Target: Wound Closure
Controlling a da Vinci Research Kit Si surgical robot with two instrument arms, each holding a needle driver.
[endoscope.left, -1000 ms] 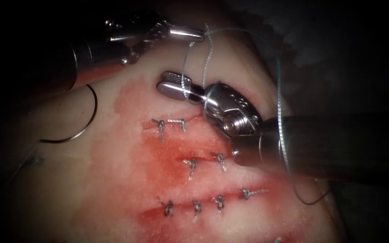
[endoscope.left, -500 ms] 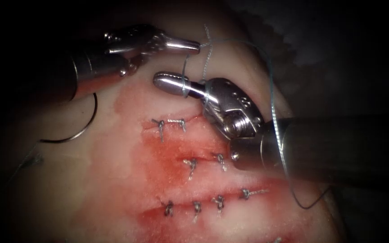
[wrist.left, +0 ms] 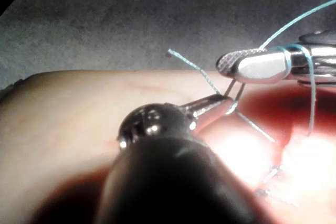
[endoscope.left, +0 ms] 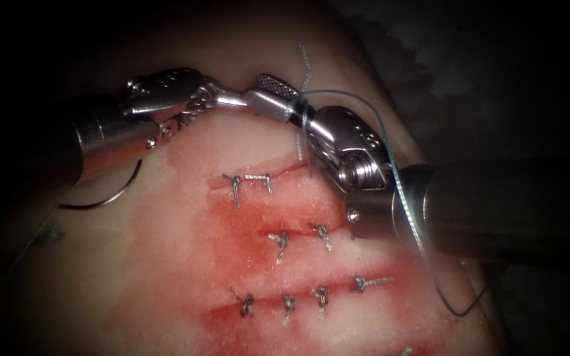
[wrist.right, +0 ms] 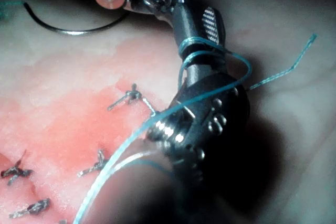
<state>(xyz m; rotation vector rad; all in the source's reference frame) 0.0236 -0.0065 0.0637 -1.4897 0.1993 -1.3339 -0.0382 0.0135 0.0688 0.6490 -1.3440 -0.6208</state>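
Observation:
My left tool (endoscope.left: 253,99) comes in from the left, and its jaws (wrist.left: 228,102) are shut on the long part of the blue thread (endoscope.left: 397,178). The right tool (endoscope.left: 272,92) meets it tip to tip above the top cut, its jaws open with the ridged face showing (wrist.right: 202,22). Thread loops (wrist.left: 294,59) are wound around the right tool's jaws behind the tips. The curved needle (endoscope.left: 120,191) lies loose on the tissue (endoscope.left: 133,277) left of the cuts, held by neither tool; it is also seen from the right wrist (wrist.right: 73,27).
Three cuts run across the tissue, each closed by knotted stitches (endoscope.left: 252,179) with short cut ends. Red fluid (endoscope.left: 245,231) stains the tissue around them. Long thread trails over the right tool's shaft (endoscope.left: 496,211) and off the tissue's right edge.
The left tool has come down and left with the thread. The right tool has risen to meet it, keeping the loops on its jaws, which shut half a second ago and now stand open.

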